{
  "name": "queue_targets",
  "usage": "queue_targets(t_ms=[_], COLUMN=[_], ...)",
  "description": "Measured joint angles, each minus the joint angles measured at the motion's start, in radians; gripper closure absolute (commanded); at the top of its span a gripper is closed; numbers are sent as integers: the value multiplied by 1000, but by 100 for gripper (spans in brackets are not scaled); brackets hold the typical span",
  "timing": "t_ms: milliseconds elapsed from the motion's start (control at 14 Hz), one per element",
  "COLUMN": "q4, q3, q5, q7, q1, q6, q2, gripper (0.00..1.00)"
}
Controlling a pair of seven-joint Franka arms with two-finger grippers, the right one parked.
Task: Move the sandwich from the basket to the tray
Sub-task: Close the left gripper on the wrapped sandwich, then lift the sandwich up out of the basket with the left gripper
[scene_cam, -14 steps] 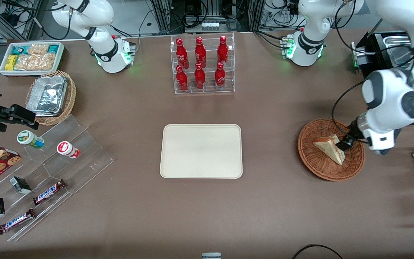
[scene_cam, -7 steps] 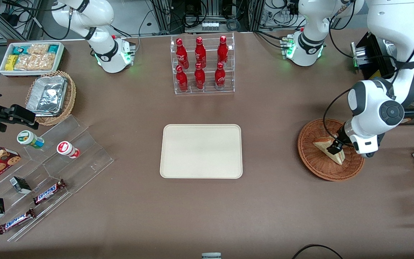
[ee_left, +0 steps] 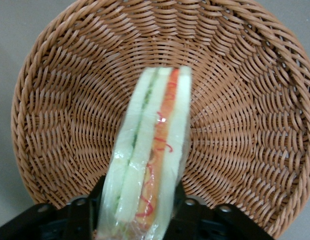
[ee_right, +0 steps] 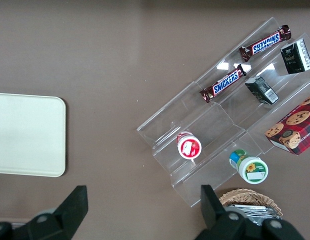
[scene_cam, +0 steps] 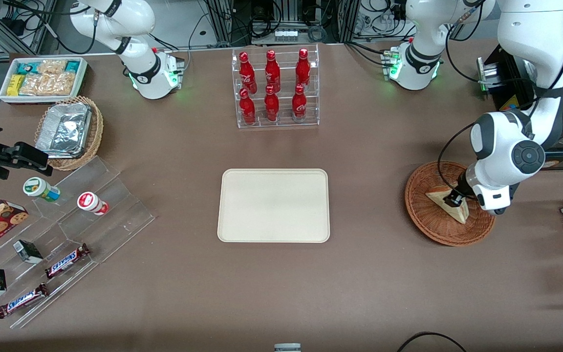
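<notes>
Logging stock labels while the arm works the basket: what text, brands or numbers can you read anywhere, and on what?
"SNICKERS": on two chocolate bars on the clear stepped display.
Red bottles in the clear rack: white script, too small to read.
Cookie box, two dark packets, two round-lidded cups, snack packets in the white bin: print unreadable.
Sandwich, basket, tray: no text.
The end effector is at the sandwich in the basket.
</notes>
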Motion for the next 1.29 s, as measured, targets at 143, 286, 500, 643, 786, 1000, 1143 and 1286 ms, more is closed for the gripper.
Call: queue_targets(t_ms=[143,286,500,643,786,1000,1143,1286], q4=[14,54,136,198,262,378,441,488], q3=[0,0,-4,-6,-8,-12,-15,-19], q5=[0,1,3,3,3,3,1,-10], q7=[-1,1,43,78,99,122,126,127], q1=[0,0,-4,-11,-28,-75,-126,-188], q6=[-23,-104,-275,-397,-506,-656,-714,-740], q2=[-3,-17,-65,-105,-136,-154,-155,-156], gripper=[83,82,82,82,82,81,81,81])
